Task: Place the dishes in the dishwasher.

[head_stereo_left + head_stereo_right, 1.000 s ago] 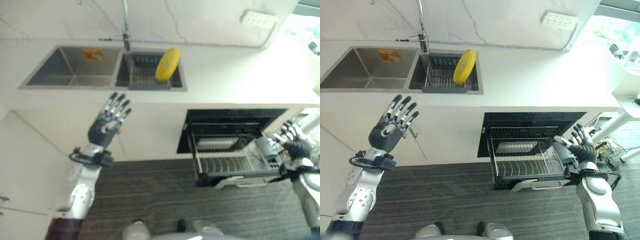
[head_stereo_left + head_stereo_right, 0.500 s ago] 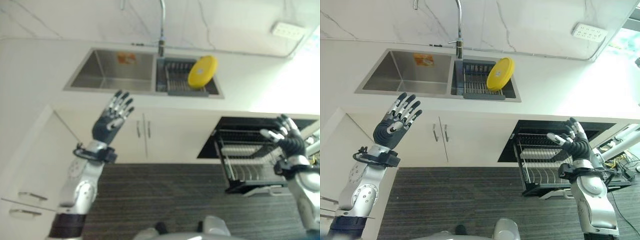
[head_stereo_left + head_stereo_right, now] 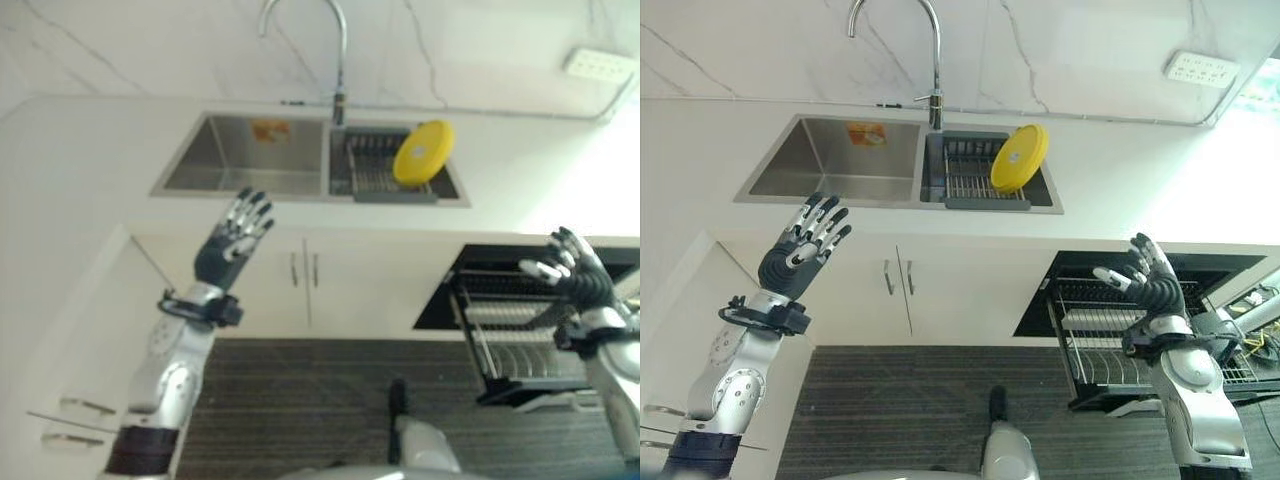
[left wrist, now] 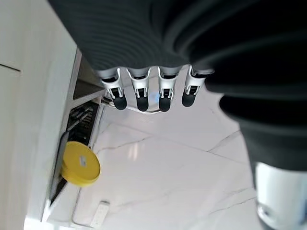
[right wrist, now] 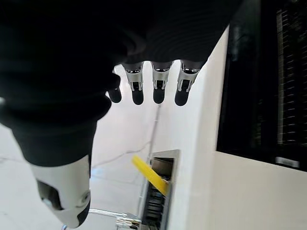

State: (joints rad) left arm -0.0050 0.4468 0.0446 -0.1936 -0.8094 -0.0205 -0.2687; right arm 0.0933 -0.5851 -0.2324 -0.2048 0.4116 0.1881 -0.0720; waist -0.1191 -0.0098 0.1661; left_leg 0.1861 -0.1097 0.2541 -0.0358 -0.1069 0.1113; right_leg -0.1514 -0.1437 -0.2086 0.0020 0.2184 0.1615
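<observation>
Yellow plate [image 3: 1019, 158] left standing in sink rack [image 3: 965, 176]; dishwasher rack [image 3: 1110, 335] pulled out, unloaded; left hand [image 3: 802, 250] and right hand [image 3: 1150, 285] spread wide, nothing held.

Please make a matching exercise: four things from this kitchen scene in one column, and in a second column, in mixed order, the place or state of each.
Things:
1. round yellow plate
2. curved metal faucet
3. wire dishwasher rack
4. left hand

Places or states:
A. pulled out below the white countertop
B. open, held up in front of the white cabinet doors
C. on edge in the sink's dark drying rack
D. rising behind the steel double sink

Pairs: 1-C, 2-D, 3-A, 4-B
</observation>
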